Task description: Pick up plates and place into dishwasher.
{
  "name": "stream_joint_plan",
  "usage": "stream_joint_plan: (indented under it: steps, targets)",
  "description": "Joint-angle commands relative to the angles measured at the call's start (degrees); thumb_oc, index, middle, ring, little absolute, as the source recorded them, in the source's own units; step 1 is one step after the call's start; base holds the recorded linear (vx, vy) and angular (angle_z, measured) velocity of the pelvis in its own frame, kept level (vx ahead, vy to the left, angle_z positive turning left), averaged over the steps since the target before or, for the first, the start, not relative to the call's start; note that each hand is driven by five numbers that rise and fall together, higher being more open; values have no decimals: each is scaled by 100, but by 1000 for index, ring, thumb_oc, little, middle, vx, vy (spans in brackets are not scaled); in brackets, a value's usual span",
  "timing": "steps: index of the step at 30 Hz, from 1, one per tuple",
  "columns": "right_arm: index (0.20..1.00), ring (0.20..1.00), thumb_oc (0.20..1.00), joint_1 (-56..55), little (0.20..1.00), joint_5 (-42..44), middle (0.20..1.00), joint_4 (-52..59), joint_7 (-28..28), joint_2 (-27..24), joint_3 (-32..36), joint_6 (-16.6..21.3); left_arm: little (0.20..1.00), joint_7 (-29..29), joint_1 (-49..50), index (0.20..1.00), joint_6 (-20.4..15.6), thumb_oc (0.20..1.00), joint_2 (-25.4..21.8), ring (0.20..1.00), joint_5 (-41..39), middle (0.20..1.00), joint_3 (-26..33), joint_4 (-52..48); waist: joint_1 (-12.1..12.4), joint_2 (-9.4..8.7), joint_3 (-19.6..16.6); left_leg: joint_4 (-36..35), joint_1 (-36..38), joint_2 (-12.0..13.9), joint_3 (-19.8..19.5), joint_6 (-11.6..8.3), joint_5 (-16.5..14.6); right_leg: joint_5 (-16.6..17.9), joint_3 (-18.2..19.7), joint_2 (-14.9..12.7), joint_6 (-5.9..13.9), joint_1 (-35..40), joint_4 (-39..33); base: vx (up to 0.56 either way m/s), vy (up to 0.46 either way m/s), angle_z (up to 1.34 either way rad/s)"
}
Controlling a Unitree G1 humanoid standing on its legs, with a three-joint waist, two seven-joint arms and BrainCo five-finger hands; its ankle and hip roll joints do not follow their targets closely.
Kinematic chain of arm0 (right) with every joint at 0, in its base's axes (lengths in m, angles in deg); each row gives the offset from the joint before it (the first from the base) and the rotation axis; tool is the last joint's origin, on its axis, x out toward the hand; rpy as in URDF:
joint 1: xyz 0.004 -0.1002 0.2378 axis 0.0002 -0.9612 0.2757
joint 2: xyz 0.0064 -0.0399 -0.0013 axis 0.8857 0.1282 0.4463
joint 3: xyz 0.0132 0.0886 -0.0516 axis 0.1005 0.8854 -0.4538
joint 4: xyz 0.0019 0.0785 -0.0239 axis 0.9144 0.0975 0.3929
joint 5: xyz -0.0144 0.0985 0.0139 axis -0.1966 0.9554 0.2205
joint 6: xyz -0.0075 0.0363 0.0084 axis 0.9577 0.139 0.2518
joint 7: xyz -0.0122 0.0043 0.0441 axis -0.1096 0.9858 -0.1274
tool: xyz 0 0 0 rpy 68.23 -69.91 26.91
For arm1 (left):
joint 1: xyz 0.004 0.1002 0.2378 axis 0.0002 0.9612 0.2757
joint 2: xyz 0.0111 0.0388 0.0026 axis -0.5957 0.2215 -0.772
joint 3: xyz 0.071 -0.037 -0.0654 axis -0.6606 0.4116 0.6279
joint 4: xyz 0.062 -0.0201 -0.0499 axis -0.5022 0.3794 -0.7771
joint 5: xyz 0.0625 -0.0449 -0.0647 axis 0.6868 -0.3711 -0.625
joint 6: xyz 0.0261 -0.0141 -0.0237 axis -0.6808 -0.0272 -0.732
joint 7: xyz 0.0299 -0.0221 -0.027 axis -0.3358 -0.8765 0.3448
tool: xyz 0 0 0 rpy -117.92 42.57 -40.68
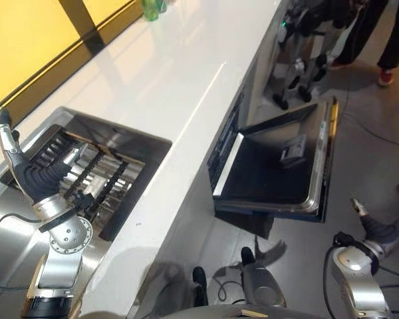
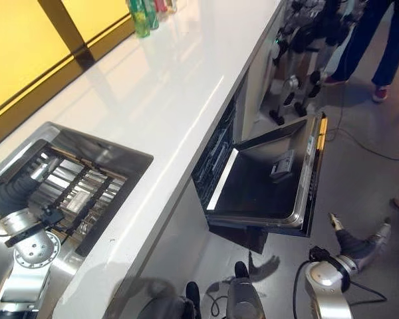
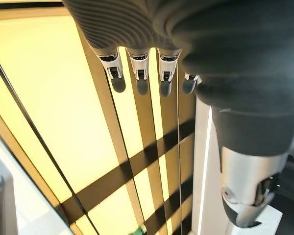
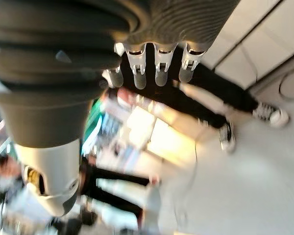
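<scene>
The dishwasher (image 1: 226,143) sits under the white counter, its door (image 1: 272,173) folded down and open over the floor. A steel sink (image 1: 130,143) at the left holds a dark wire rack (image 1: 93,176); I cannot make out a plate in it. My left hand (image 1: 16,156) is raised over the sink's left side with straight fingers (image 3: 139,73) and holds nothing. Low at the right, over the floor beside the door, my right hand (image 1: 379,229) hangs with straight fingers (image 4: 157,66), holding nothing.
The long white counter (image 1: 159,86) runs away from me, with green bottles (image 2: 139,16) at its far end below a yellow wall. A dark and white machine (image 1: 299,53) and a person's legs (image 1: 389,40) stand on the floor beyond the door.
</scene>
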Motion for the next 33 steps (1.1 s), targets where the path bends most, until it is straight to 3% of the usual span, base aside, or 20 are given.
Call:
stream_joint_plan:
  steps: [1, 3, 5, 8, 9, 12, 15, 19, 25, 29, 33]
  targets:
    - [1000, 1000, 1000, -66, 1000, -23, 1000, 295, 401, -173, 81, 226, 1000, 62, -83, 1000, -224, 1000, -207, 1000, -214, 1000, 262, -321, -176, 29, -185, 206, 169, -270, 112, 346, -530, 699, 387, -260, 215, 130, -316, 69, 5, -15]
    - [1000, 1000, 1000, -268, 1000, 569, 1000, 125, 313, -33, 32, 161, 1000, 155, -78, 1000, -158, 1000, -226, 1000, -236, 1000, 279, -329, -202, -3, -217, 257, 188, -279, 131, 360, -572, 698, 387, -253, 229, 133, -297, 90, -19, -13]
    - [1000, 1000, 1000, -500, 1000, 1179, 1000, -200, 211, 191, -46, 340, 1000, 262, -24, 1000, -84, 1000, -227, 1000, -234, 1000, 320, -354, -236, -40, -231, 326, 187, -280, 173, 388, -625, 703, 367, -256, 245, 87, -248, 84, -35, -5]
    - [1000, 1000, 1000, -708, 1000, 2434, 1000, -751, -161, 494, -168, 759, 1000, 370, 30, 1000, -36, 1000, -241, 1000, -210, 1000, 364, -358, -275, -73, -176, 465, 151, -311, 186, 438, -701, 739, 336, -277, 266, -40, -141, 66, -35, -3]
    - [1000, 1000, 1000, -709, 1000, 2684, 1000, -1146, -446, 729, -214, 1156, 1000, 382, 26, 1000, -54, 1000, -239, 1000, -178, 1000, 336, -331, -265, -69, -111, 579, 99, -324, 189, 453, -724, 776, 287, -319, 275, -113, -65, 65, -52, -3]
    - [1000, 1000, 1000, -568, 1000, 2515, 1000, -1302, -499, 710, -385, 1519, 1000, 419, -39, 1000, -2, 1000, -190, 1000, -54, 1000, 195, -303, -211, 3, 71, 950, -115, -376, 127, 477, -817, 793, 201, -415, 247, -304, 168, 39, -34, -2]
    - [1000, 1000, 1000, -34, 1000, 2569, 1000, -1495, -352, 522, -476, 1941, 1000, 148, -322, 1000, 14, 1000, -17, 1000, 146, 1000, -263, -198, -174, 372, 453, 1481, -719, -443, 177, 469, -883, 613, 105, -577, 159, -808, 606, -145, 106, 5]
    - [1000, 1000, 1000, 938, 1000, 2297, 1000, -1690, 247, 152, -524, 2287, 1000, -272, -780, 1000, 123, 1000, 34, 1000, 189, 1000, -708, -35, -116, 919, 940, 1864, -1369, -503, 334, 391, -897, 437, 22, -761, 99, -1408, 1012, -219, 89, 13]
    - [1000, 1000, 1000, 2275, 1000, 1768, 1000, -1868, 1068, -197, -325, 2654, 1000, -814, -971, 1000, 98, 1000, 105, 1000, 263, 1000, -881, 11, 39, 1594, 1660, 2413, -2271, -518, 538, 264, -946, 13, -187, -920, -73, -2354, 1814, -151, -41, -9]
    - [1000, 1000, 1000, 2659, 1000, 1546, 1000, -1853, 733, -336, -238, 2843, 1000, -943, -828, 1000, 70, 1000, 123, 1000, 304, 1000, -926, -127, 161, 1825, 1707, 2801, -2854, -607, 520, 265, -994, -289, -244, -823, -176, -3040, 2470, -37, -114, 14]
    - [1000, 1000, 1000, 3308, 1000, 1831, 1000, -1941, -594, -531, -258, 2986, 1000, -870, -784, 1000, 70, 1000, 74, 1000, 334, 1000, -972, -347, 359, 1962, 1707, 3224, -3313, -672, 357, 222, -1157, -775, -274, -655, -239, -3562, 3080, 13, -193, -6]
